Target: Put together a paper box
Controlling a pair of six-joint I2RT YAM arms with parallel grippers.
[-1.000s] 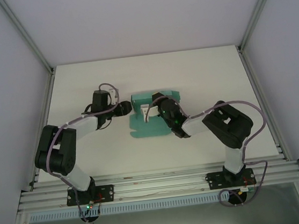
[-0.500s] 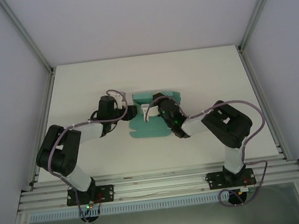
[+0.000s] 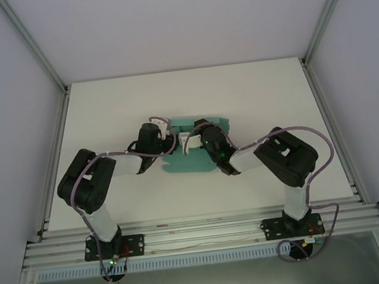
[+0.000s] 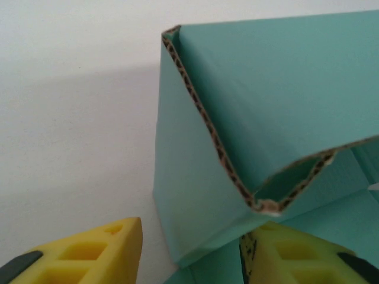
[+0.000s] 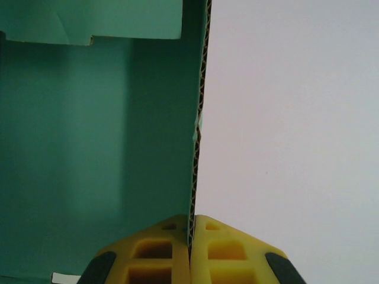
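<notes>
Teal card, top view: paper box sits mid-table, between the two arms and a bit toward the far side. It reads as a sheet partly folded up, not a closed box. I'd call it early to mid assembly: some walls are up, and the remaining flaps and the closing are still to do. Both arms reach in from either side with elbows bent. Left gripper is at the box's left edge. Right gripper is over its middle, wrist pointing toward the left arm. Jaw state is too small to tell from up here.

Left wrist: paper box has a panel folded up and over, with the corrugated cut edge showing and a kink at one corner. Left gripper straddles the lower card wall with jaws apart. One of its fingers is clear of the card over bare table, so it is not clamped yet.

Right wrist: right gripper is clenched on a wall of the paper box, which stands edge-on between the yellow pads. Box interior lies on one side of it, bare table on the other.
</notes>
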